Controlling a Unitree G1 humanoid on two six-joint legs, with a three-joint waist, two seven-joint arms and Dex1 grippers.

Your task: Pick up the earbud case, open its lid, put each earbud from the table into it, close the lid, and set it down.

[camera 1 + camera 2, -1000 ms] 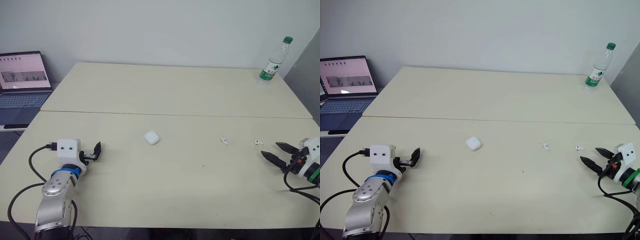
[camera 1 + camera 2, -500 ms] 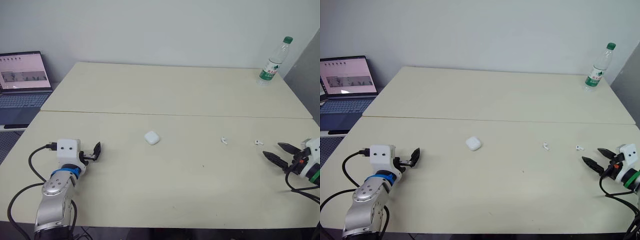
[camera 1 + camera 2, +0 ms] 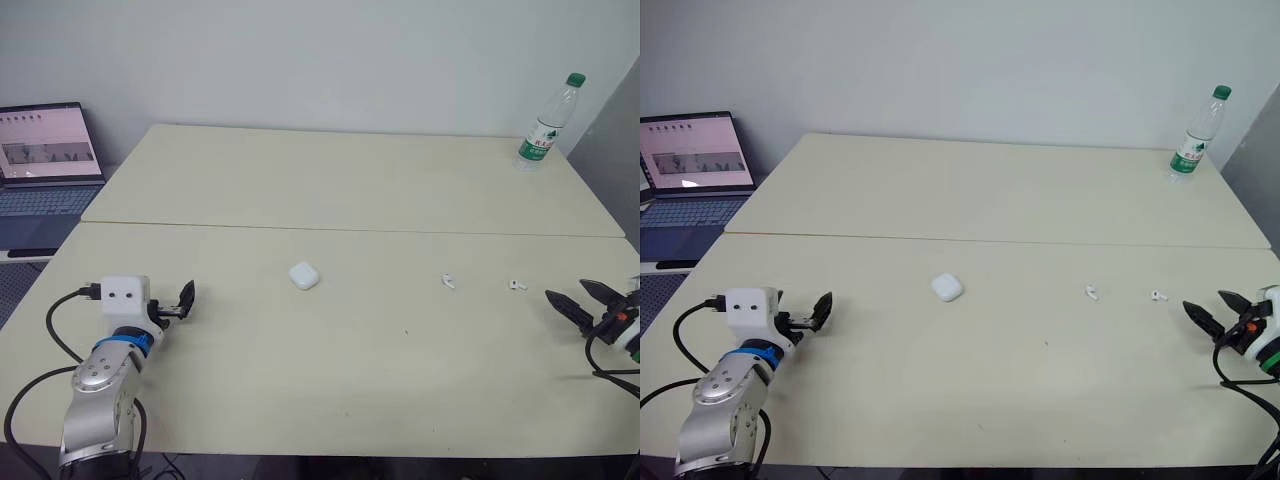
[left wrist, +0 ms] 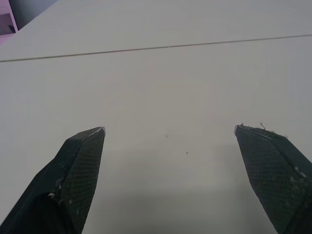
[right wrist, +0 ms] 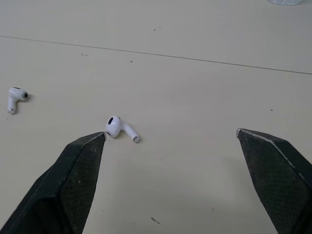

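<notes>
Pulling both arms outward since a second ago, leaving left tool (image 3: 182,302) and right tool (image 3: 577,298) spread wide, gripping nothing. Awaiting pickup: earbud case (image 3: 304,275) resting mid worktop (image 3: 350,190), probably shut; earbuds (image 3: 448,282) lying near right tool. Needing an inward reach to the case next.

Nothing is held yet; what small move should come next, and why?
Probably move the open left pincer toward the small white rounded plastic earbud case: it lies closed and untouched, nearer this pincer than the right pincer, and the task starts with picking it up.
</notes>
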